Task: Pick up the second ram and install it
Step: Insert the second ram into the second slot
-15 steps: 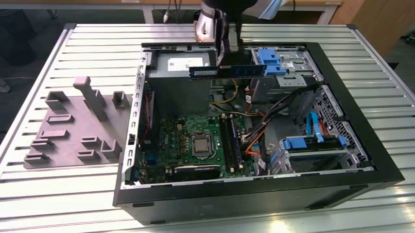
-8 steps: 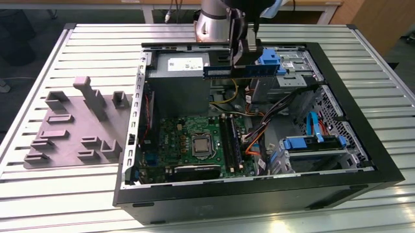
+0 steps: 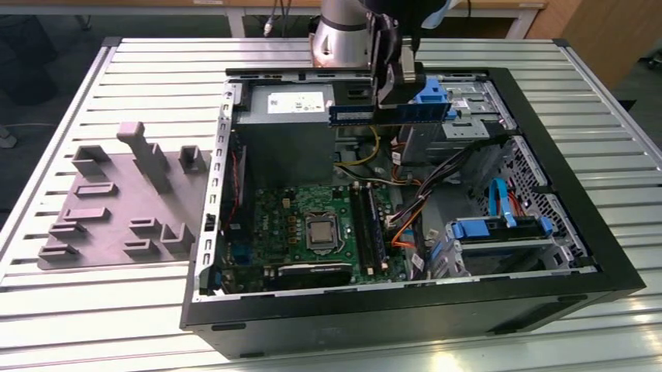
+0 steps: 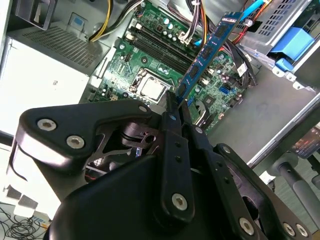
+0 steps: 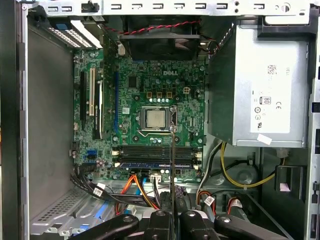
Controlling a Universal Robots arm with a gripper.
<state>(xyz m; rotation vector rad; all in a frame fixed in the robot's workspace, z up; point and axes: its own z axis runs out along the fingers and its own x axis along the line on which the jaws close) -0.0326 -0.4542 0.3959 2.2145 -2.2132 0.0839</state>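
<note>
My gripper (image 3: pixel 398 101) hangs over the back of the open computer case, shut on the second ram (image 3: pixel 390 114), a narrow blue stick held level beside the power supply. In the second wrist view the ram (image 4: pixel 207 52) juts out from between the black fingers (image 4: pixel 170 125) toward the motherboard (image 4: pixel 150 75). In the first wrist view the ram (image 5: pixel 172 165) appears edge-on as a thin line rising from the gripper (image 5: pixel 172 215), crossing the memory slots (image 5: pixel 155 151). A blue stick (image 5: pixel 145 164) sits in the slot nearest the cables.
The green motherboard (image 3: pixel 310 225) lies on the case floor, its memory slots (image 3: pixel 368 225) beside a bundle of cables (image 3: pixel 414 213). The grey power supply (image 3: pixel 284 132) and blue drive cage (image 3: pixel 497 230) flank it. A grey tray with raised blocks (image 3: pixel 114 225) lies at the exterior view's left.
</note>
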